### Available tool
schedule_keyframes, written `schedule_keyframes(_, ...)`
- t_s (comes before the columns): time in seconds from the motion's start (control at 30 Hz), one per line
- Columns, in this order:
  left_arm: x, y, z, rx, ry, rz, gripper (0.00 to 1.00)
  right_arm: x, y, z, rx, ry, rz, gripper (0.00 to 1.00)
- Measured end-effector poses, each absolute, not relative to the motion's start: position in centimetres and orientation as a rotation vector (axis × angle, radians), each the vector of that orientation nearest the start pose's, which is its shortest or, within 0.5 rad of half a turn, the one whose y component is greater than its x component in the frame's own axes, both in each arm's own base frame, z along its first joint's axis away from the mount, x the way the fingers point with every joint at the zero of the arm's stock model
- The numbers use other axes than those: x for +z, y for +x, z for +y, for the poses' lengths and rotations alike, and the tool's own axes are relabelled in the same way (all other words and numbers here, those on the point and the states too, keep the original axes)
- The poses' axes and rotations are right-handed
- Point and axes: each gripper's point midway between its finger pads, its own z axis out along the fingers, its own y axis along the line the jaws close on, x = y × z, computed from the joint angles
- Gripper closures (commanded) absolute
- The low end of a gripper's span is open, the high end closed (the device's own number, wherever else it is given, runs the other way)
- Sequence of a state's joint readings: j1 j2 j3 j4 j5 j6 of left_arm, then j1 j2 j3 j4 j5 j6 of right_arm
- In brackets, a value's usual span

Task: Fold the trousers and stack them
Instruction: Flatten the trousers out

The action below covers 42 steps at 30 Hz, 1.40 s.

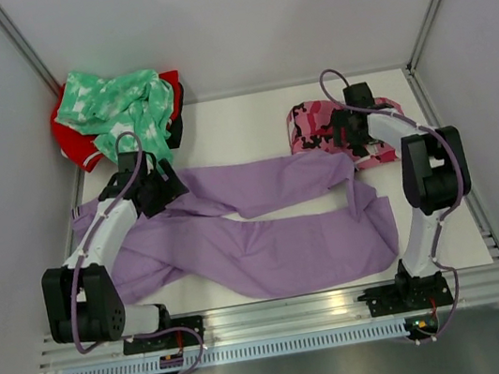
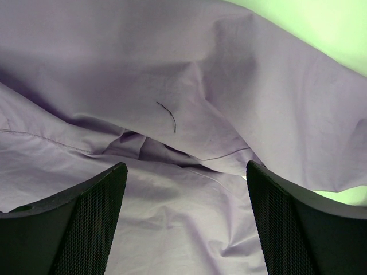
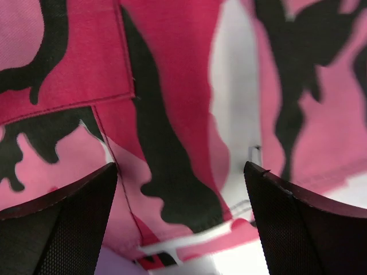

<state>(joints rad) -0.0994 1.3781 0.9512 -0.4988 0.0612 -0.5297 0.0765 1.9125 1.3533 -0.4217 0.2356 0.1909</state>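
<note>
left wrist view: the left hand (image 2: 184,172) is seen released, its two fingers (image 2: 86,223) spread wide just above the trousers (image 2: 172,69), with nothing gripped between them. a short dark thread (image 2: 167,116) is seen lying on the rumpled lilac cloth ahead. in the right wrist view the right hand (image 3: 180,169) is likewise held open, close over the pink-black camouflage garment (image 3: 172,74). in the top view, the trousers are found spread unfolded across the near half of the surface (image 1: 239,122), both legs stretched toward the right arm. a mint-green garment (image 1: 117,99) is heaped on a red garment (image 1: 73,148) at the far left corner.
</note>
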Motion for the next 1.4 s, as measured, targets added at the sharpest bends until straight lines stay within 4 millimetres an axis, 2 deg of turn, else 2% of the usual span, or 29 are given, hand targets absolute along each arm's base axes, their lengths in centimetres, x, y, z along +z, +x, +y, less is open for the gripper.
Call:
schedule_keyframes(0.07,10.6,33.2,-6.6,-0.338,-0.513,2.479,0.11,4.4,45.7,0.5,-0.169,0.227,2.52,0.02)
schedule_keyframes(0.17,10.6,32.9,-6.8,-0.353,-0.509,2.488,0.1,3.7,46.7,0.8,-0.132,0.23,2.51,0.02)
schedule_keyframes(0.33,10.8,32.0,-6.8,-0.357,-0.51,2.508,0.1,2.4,49.3,-0.1,-0.108,0.259,2.492,0.02)
schedule_keyframes(0.5,11.3,31.4,-6.7,-0.353,-0.511,2.509,0.09,2.7,53.7,-2.6,-0.117,0.286,2.438,0.02)
schedule_keyframes(0.8,11.8,31.2,-6.2,-0.306,-0.513,2.528,0.09,2.9,59.6,-8.4,-0.138,0.418,2.353,0.02)
schedule_keyframes(1.0,11.4,31.4,-6.1,-0.289,-0.517,2.552,0.08,3.1,60.7,-11.1,-0.142,0.557,2.296,0.02)
schedule_keyframes(1.4,11.6,31.2,-6.2,-0.294,-0.485,2.556,0.08,3.4,61.9,-11.9,-0.136,0.602,2.305,0.02)
